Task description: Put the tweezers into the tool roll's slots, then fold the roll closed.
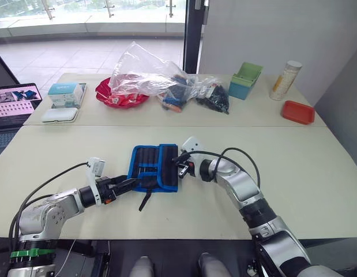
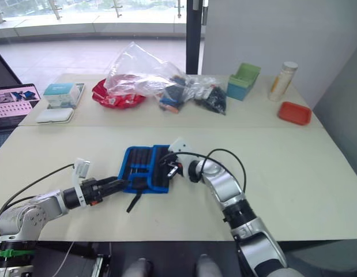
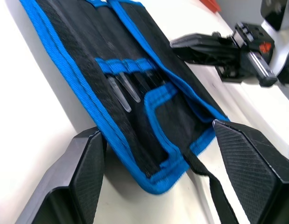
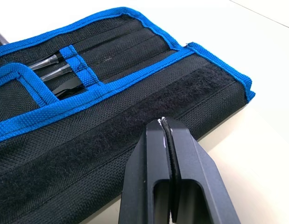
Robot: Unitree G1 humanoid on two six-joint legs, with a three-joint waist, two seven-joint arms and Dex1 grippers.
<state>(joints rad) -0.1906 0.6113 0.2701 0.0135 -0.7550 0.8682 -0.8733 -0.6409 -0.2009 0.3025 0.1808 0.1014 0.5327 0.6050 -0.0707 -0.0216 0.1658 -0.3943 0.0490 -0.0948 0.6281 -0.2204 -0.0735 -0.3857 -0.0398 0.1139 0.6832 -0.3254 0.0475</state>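
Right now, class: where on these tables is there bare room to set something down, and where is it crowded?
Free: the near table right of the tool roll, up to the red tray. Crowded: the far table's middle around the plastic bag, and beside both grippers, left and right.

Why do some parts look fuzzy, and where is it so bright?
In the left wrist view, the far right pincer is blurred, while the black fabric tool roll with blue edging looks sharper. In the left eye view, daylight washes out the floor past the window.
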